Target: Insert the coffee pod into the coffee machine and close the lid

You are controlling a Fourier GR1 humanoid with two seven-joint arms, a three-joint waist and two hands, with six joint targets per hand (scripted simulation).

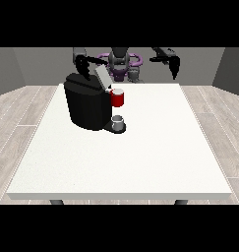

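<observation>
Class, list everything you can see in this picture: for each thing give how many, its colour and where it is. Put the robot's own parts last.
Table: one, white, fills the middle of the view.
Coffee machine: one, black, on the table's far left part.
Lid: one, grey, raised and tilted atop the machine.
Red part: one, red, at the machine's front, above the cup.
Cup: one, grey, on the machine's base.
Floor: pale wood planks, around the table.
Robot torso: one, grey with purple, behind the table.
Hand at the view's left: black, above the machine.
Hand at the view's right: black, raised beyond the table's far edge.

One black box-shaped coffee machine with one grey raised lid, below the hand at the view's left; one red cylindrical holder; one small grey cup; one white table.
</observation>
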